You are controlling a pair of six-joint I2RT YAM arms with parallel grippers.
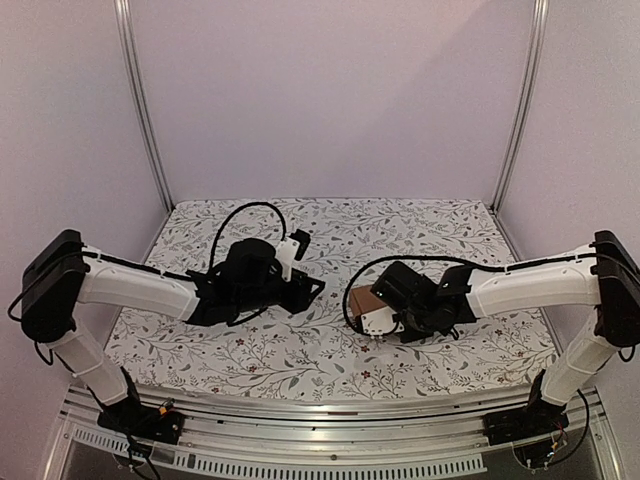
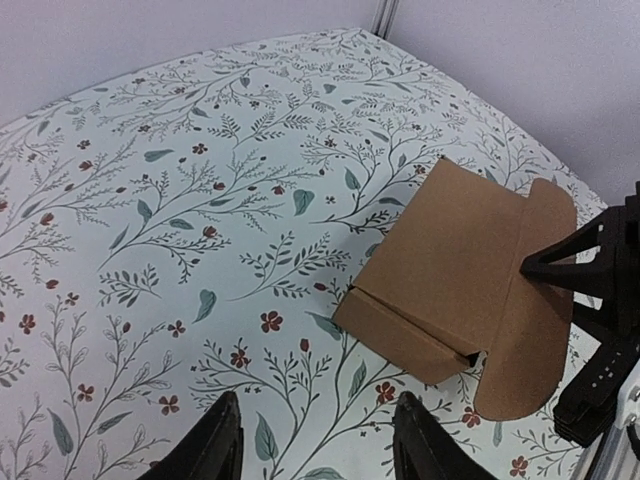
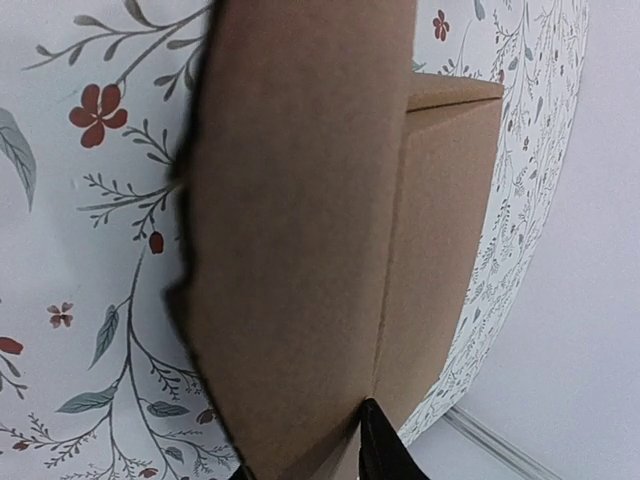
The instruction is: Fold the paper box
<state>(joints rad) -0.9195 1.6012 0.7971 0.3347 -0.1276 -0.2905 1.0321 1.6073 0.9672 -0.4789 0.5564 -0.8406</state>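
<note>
Cloth with printed flowers covers the table; right of centre on it lies the matte brown paper box, body formed, its rounded flap not yet tucked. The right gripper is at this flap, its grip not possible to tell; the left gripper hangs apart, empty. Next, I think, the flap needs bending along its crease.

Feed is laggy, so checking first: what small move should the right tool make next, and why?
Probably ease the right tool inward, folding the rounded flap toward the paper box. That flap juts out unfolded, the tool is at its edge, and the left tool hovers apart, open.
</note>
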